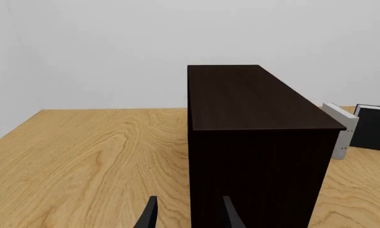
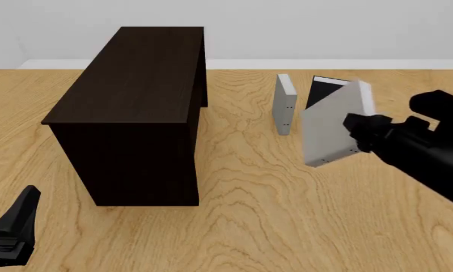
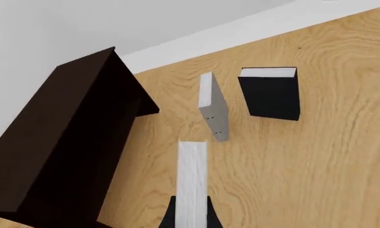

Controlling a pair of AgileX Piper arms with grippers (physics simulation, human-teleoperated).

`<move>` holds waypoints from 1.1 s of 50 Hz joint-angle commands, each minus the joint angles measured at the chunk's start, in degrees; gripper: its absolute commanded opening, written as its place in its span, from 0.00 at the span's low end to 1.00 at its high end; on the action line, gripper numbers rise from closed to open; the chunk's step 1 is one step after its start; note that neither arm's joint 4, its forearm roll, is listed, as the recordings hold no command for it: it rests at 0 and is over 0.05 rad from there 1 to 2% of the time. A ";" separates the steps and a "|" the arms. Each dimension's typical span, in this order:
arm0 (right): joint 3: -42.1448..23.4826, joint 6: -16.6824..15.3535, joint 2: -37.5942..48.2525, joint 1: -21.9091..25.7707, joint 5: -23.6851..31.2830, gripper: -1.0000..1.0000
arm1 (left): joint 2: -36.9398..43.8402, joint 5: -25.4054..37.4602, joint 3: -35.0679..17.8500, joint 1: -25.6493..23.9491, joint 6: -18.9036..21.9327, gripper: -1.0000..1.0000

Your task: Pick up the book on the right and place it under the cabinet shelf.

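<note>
Seemingly a bare simulated test room; wooden table (image 2: 257, 187), blank white walls (image 1: 113, 47).

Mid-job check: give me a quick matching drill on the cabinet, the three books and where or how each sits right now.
1. cabinet shelf
2. held grey book
3. other grey book
4. black book

A. clamped in the right gripper, lifted and tilted
B. standing on the table, just right of the cabinet
C. farthest right, behind the lifted book
D. left half of the table, dark and tall

Pairs: 1-D, 2-A, 3-B, 4-C

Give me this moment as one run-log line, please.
right gripper: shut on book, lifted off table | left gripper: open, idle near cabinet | placement: pending
</note>
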 commanded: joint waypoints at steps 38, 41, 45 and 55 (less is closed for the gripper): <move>-1.78 12.61 19.64 9.43 -25.54 0.00 | 0.03 -0.06 0.01 0.01 0.00 1.00; -2.03 13.42 20.89 8.94 -27.31 0.00 | 0.03 -0.03 -0.02 0.01 0.00 1.00; -1.93 15.04 22.79 8.53 -30.53 0.00 | 0.01 -0.04 0.02 0.01 0.00 1.00; -2.65 17.46 27.68 8.51 -35.60 0.00 | 0.02 -0.05 0.02 0.02 0.00 1.00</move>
